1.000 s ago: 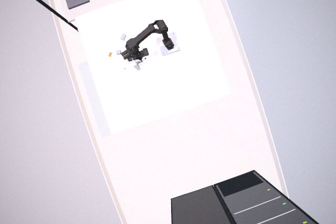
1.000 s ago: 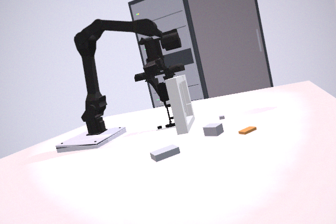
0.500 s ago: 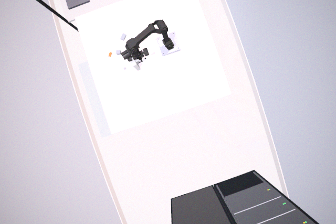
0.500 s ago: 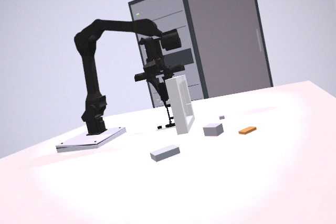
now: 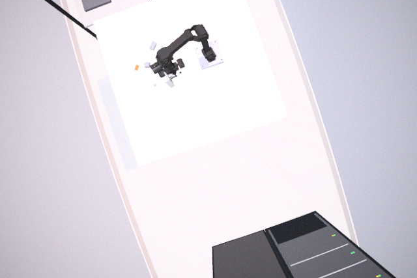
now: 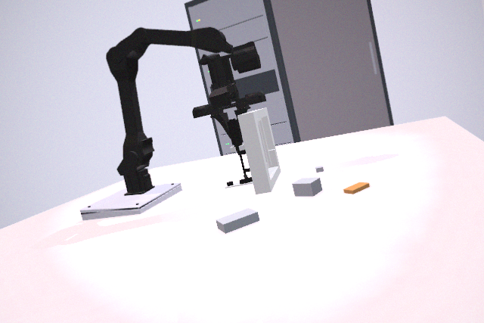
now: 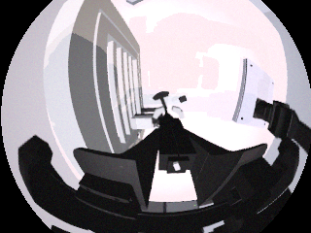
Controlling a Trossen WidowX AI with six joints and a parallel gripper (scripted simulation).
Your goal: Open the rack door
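The robot arm (image 5: 180, 41) (image 6: 169, 38) (image 7: 282, 118) rises from a pale base plate (image 5: 219, 62) (image 6: 111, 209) (image 7: 249, 97), which lies at the left of the exterior frame and right of centre in the upper half of the top frame. The arm reaches across to its gripper (image 5: 171, 70) (image 6: 236, 140) (image 7: 167, 127), directed downward near the centre of the exterior frame. The gripper is closed on the dark upright handle (image 6: 233, 128) (image 7: 174, 154), the task's thing, seen at lower centre in the wrist frame. Immediately beside it stands the white rack frame (image 5: 170, 83) (image 6: 255, 153) (image 7: 83, 87), upright at exterior centre and along the left of the wrist frame; the door's exact angle cannot be told. Four loose blocks lie apart from the frame in the exterior view: an elongated grey block (image 5: 153, 45) (image 6: 237, 221) at lower centre, a boxier grey block (image 5: 146, 64) (image 6: 307, 187) right of centre, an orange block (image 5: 136, 67) (image 6: 356, 187) farther right, and a tiny pale block (image 5: 154, 84) (image 6: 319, 169) behind these. A tall server cabinet (image 5: 303, 251) (image 6: 324, 54) occupies the upper right background, and the lower right of the top frame.
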